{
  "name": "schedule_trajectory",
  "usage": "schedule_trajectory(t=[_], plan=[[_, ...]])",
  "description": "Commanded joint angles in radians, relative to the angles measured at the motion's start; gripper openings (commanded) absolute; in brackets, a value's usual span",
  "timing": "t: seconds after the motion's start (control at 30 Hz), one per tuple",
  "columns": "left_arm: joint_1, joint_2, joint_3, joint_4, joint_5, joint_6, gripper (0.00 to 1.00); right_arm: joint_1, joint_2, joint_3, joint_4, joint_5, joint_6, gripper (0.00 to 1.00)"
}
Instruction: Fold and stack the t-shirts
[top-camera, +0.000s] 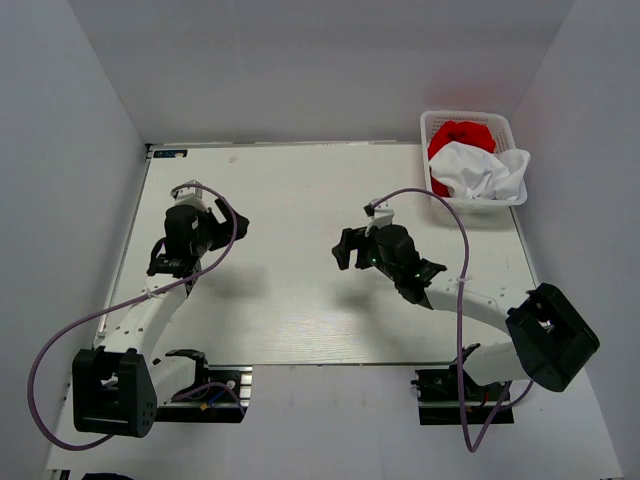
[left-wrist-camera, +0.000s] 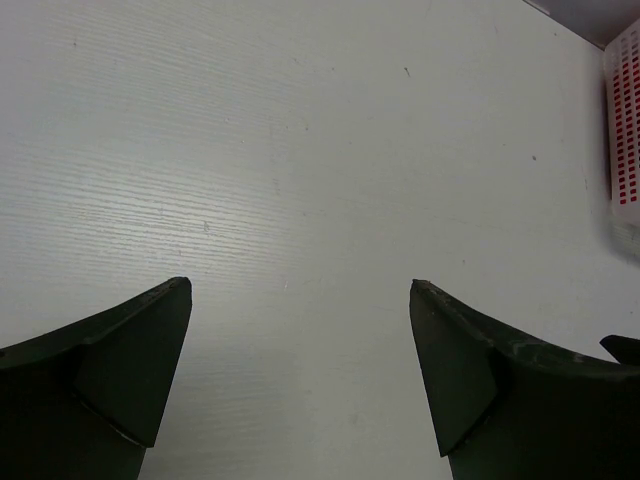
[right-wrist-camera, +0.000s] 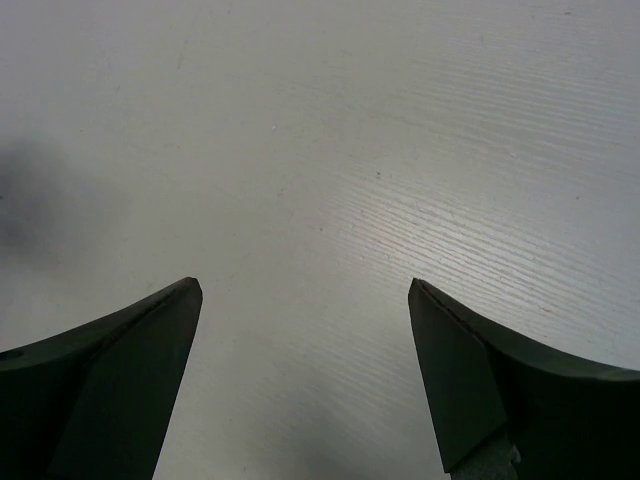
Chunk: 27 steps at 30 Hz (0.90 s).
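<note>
– White t-shirt (top-camera: 480, 172) on top, red t-shirt (top-camera: 458, 134) under it, both crumpled in the mesh basket (top-camera: 432, 120) at the far right corner of the desk (top-camera: 290, 190). Neither is folded, neither is out.
– So the task hasn't begun?
– That's my reading. The shirts are heaped loose, and the white one spills over the rim, which I'd judge makes it the easier first pull.
– And the arms?
– The left arm (top-camera: 190, 235) hovers over the left half of the desk, the right arm (top-camera: 395, 255) over the middle, well apart from the basket. The left jaws are spread wide with only bare white desk between them. The right jaws are the same: spread, pinching nothing.
– Why hold them there?
– My guess is it leaves room on the desk to lay a shirt flat, and spread jaws are ready to pinch cloth. The right arm is nearer the basket, so it looks the likelier one to reach in.
– Any writing? A brand, a label?
– None I can read. There's a small dark tag (top-camera: 168, 153) at the desk's far left corner, but it's too small to tell what it says, if anything. No print shows on either shirt, though most of the cloth is bunched and hidden.
</note>
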Motion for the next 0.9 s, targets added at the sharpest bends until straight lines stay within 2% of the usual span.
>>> schedule_trajectory(t=[0.0, 0.27, 0.43, 0.47, 0.5, 0.63, 0.77, 0.87], plan=[[-0.003, -0.019, 0.008, 0.009, -0.002, 0.000, 1.00, -0.002, -0.023, -0.012, 0.065, -0.027, -0.008, 0.90], [-0.003, -0.010, 0.008, 0.000, 0.007, 0.000, 1.00, -0.016, 0.031, 0.069, -0.007, 0.053, 0.027, 0.90], [-0.003, -0.001, 0.017, 0.000, 0.007, 0.000, 1.00, -0.082, 0.087, 0.182, -0.134, 0.132, -0.035, 0.90], [-0.003, -0.001, 0.017, -0.010, -0.008, 0.000, 1.00, -0.093, 0.094, 0.234, -0.224, 0.141, -0.035, 0.90], [-0.003, -0.001, 0.017, -0.010, -0.019, 0.000, 1.00, -0.143, 0.119, 0.291, -0.268, 0.189, -0.023, 0.90], [-0.003, 0.022, 0.026, -0.010, 0.012, 0.000, 1.00, -0.225, 0.130, 0.318, -0.259, 0.189, -0.066, 0.90], [-0.003, 0.055, 0.046, -0.019, 0.011, 0.020, 1.00, -0.364, 0.169, 0.422, -0.325, 0.212, -0.083, 0.90], [-0.003, 0.065, 0.055, -0.043, -0.020, 0.020, 1.00, -0.468, 0.236, 0.561, -0.404, 0.201, -0.089, 0.90]])
